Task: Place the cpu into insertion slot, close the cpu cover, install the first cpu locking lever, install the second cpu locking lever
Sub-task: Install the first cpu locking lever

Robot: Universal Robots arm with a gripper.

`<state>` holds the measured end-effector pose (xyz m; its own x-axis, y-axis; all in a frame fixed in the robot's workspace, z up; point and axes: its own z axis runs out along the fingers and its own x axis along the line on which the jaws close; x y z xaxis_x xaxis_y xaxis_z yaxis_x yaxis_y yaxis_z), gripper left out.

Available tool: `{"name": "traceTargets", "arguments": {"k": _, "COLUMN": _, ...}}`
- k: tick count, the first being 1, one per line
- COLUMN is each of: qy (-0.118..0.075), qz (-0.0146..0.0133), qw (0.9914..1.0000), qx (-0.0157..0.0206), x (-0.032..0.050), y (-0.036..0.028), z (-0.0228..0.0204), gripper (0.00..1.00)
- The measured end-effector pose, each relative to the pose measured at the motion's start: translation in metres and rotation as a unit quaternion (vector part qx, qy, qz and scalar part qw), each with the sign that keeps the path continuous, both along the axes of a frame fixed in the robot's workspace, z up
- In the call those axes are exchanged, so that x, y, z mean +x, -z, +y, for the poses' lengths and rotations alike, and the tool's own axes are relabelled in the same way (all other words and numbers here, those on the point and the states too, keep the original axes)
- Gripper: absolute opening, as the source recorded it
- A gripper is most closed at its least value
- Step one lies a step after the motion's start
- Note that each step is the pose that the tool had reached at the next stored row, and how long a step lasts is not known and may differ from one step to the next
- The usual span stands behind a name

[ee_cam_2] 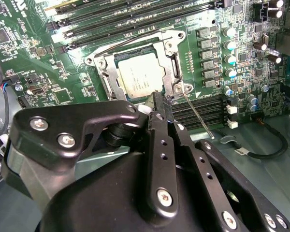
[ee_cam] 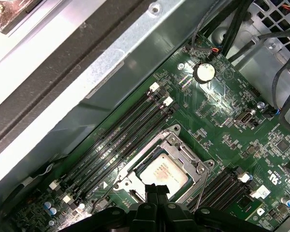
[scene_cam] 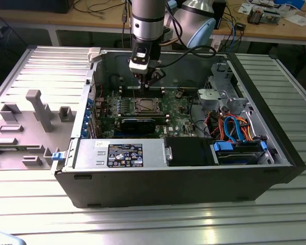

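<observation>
The cpu (ee_cam_2: 140,77) lies flat in the insertion slot (scene_cam: 145,105) on the green board (scene_cam: 179,109), silver top up. The cpu cover (ee_cam_2: 173,44) is down around it, its window framing the chip. In the first wrist view the cpu (ee_cam: 164,171) and cover (ee_cam: 182,145) look the same. One thin locking lever (ee_cam_2: 197,116) sticks out loose from the socket's corner, also seen as a rod (ee_cam: 201,191). My gripper (ee_cam_2: 159,102) hovers just above the socket's edge next to that lever, fingers shut together on nothing; the exterior view shows the gripper (scene_cam: 149,81) over the slot's far side.
Long memory slots (ee_cam_2: 135,17) run beside the socket. A long black card (scene_cam: 137,122) lies in front of it. Orange and blue cables (scene_cam: 234,127) fill the case's right part. The case wall (ee_cam: 77,77) stands close behind. Grey fixtures (scene_cam: 41,109) stand on the table to the exterior view's left.
</observation>
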<state>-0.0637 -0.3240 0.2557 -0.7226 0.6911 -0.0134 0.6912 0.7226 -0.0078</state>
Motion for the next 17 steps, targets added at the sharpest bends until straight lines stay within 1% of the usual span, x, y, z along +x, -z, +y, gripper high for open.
{"name": "traceTargets", "arguments": {"k": 17, "qy": -0.004, "qz": 0.0, "qw": 0.99999, "qx": 0.0, "x": 0.0, "y": 0.0, "z": 0.0, "gripper": 0.11}}
